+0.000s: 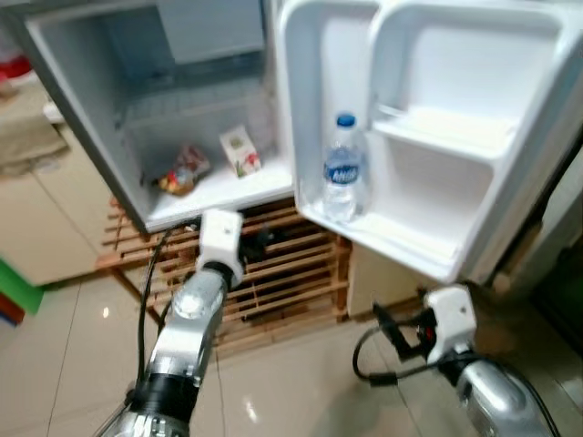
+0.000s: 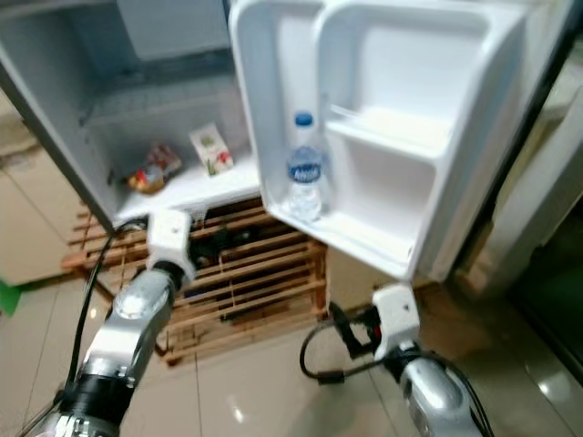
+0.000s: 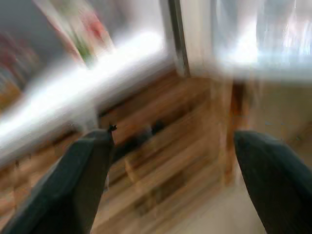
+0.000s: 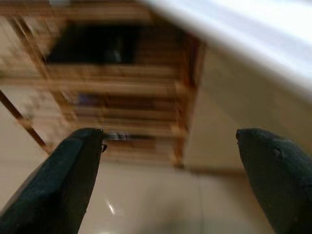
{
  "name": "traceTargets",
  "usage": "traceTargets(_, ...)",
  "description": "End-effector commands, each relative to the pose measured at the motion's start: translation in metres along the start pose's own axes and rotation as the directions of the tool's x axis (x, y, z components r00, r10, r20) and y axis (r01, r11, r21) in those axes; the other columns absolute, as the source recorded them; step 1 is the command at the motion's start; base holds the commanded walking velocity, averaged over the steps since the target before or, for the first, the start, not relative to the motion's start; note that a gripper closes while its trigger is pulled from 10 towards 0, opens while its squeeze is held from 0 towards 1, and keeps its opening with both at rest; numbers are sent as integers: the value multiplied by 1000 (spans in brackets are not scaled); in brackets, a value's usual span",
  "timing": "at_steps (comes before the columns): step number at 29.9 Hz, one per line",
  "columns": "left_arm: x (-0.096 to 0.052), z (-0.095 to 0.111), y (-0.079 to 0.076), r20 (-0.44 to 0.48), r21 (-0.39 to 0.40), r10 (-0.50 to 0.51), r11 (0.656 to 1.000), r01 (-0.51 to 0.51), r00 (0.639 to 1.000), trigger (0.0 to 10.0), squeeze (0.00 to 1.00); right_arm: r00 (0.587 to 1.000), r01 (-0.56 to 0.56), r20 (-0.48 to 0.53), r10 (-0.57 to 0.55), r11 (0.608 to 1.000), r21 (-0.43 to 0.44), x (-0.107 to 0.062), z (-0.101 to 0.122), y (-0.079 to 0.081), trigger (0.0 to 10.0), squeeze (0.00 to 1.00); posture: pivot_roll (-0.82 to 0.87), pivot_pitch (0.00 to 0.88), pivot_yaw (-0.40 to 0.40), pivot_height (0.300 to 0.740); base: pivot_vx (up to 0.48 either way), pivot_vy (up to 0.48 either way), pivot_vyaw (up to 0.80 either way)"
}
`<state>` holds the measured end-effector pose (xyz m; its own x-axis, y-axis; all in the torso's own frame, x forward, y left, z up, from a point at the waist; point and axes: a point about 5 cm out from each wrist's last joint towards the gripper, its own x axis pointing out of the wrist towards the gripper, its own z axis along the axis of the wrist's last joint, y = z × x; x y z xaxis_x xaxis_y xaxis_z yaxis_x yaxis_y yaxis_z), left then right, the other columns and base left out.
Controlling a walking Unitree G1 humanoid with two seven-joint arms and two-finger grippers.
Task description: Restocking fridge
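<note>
Left gripper [image 3: 170,180], spread empty, seemingly below the fridge's [image 1: 100,109] carton [image 1: 240,150].

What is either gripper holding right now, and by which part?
Nothing is held. The left gripper and right gripper both have their jaws spread with the wooden rack behind them.

head eyes look down at open fridge [image 1: 182,109], wrist views near, sharing wooden rack [image 1: 282,273]
</note>
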<state>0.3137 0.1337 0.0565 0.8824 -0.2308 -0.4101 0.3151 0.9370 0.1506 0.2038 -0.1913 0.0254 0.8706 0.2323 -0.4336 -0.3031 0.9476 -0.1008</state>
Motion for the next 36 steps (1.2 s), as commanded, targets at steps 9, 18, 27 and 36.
traceTargets(9,4,-49,11,-309,-10,-83,996,84,947,10000,0,734,670,-103,-672,740,-56,-22,-3,-112,10000,0,-173,0,113,740,0,0,0)
traceTargets(18,-24,-126,-3,-601,-59,-90,996,68,794,10000,0,547,833,172,-819,552,-20,-25,63,-158,10000,0,-169,0,113,740,0,0,0)
traceTargets(27,-34,-142,-5,-663,-3,-88,993,115,743,10000,0,581,792,262,-771,610,40,-10,93,-157,10000,0,-189,0,123,740,0,0,0)
traceTargets(36,-48,-161,-10,-713,50,-63,989,141,698,10000,0,765,550,337,-549,829,103,11,102,-95,10000,0,-199,0,134,740,0,0,0)
